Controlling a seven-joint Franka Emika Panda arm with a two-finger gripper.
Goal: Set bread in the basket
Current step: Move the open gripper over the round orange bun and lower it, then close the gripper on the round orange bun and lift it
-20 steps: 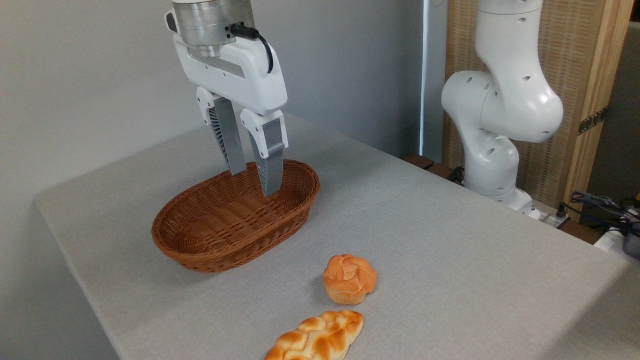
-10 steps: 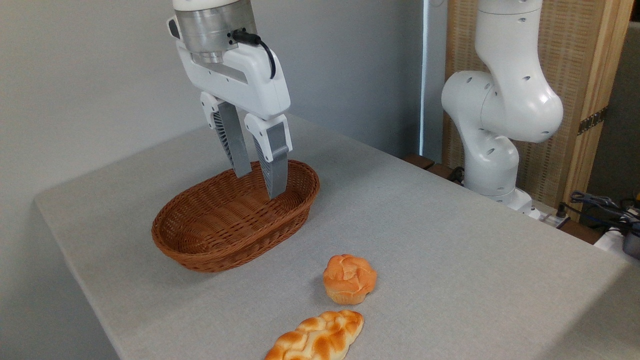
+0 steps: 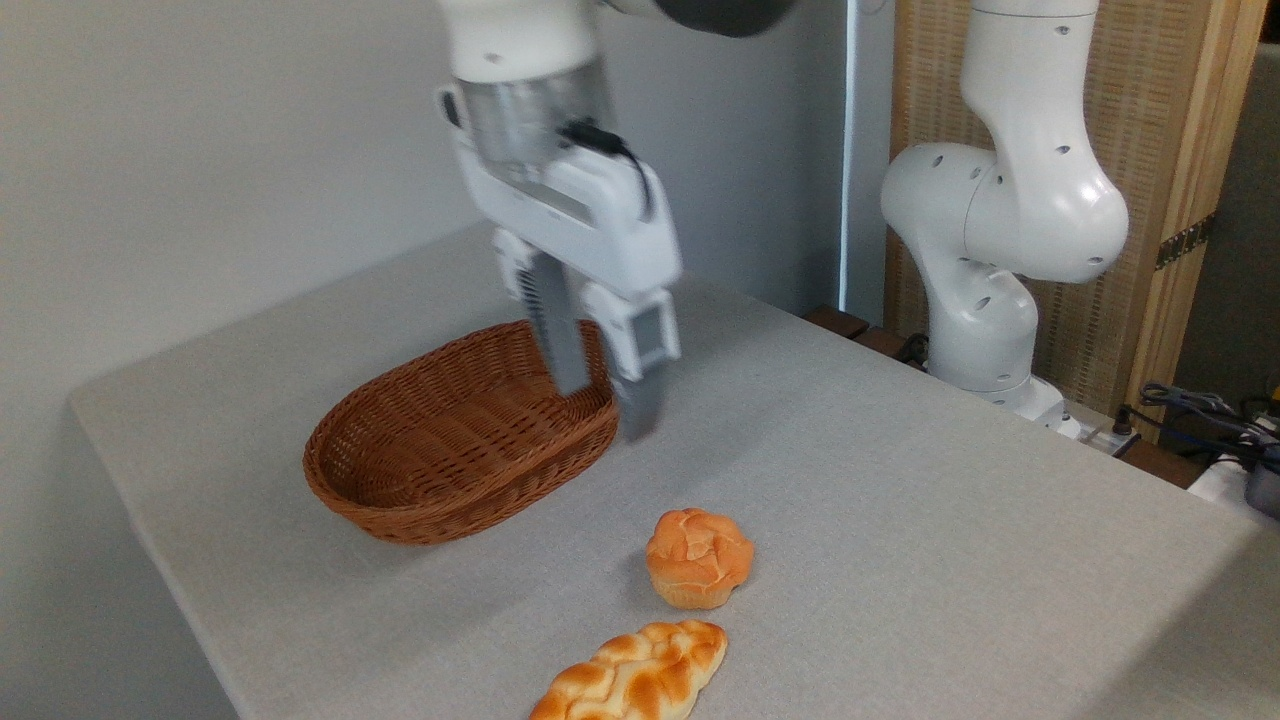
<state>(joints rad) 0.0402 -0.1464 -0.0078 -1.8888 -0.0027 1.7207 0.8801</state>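
- Currently: gripper point(image 3: 605, 410) in upper centre of frame, fingers pointing down, blurred, so likely mid-travel.
- Jaws wide open, a clear gap showing, nothing between them; exact width hard to read through the blur.
- Fingertips overlap the right end of the basket point(image 3: 440, 500) in the picture; cannot tell whether above the rim or just past it toward the camera.
- Bread point(image 3: 698, 557) on the table point(image 3: 900, 480), lower centre of frame, upright, cracked top up, paler base down; well apart from gripper, near the basket but not touching.
- Braided loaf point(image 3: 635, 675) just below the bread at bottom edge; small gap, not touching. Not the target.
- Basket left of centre, holds nothing visible, open side up; ready to receive.
- Judgement: approach step, pick not yet begun. Task barely started.
- Next move probably needs jaws kept open for the descent; they are already fully open.
- Vertical finger pose suits a top-down grasp across the bun's sides.
- Risk: loaf sits close; a finger coming down on the near side could nudge it.
- Arm base point(image 3: 990, 250) at right of frame, clear of the work area.
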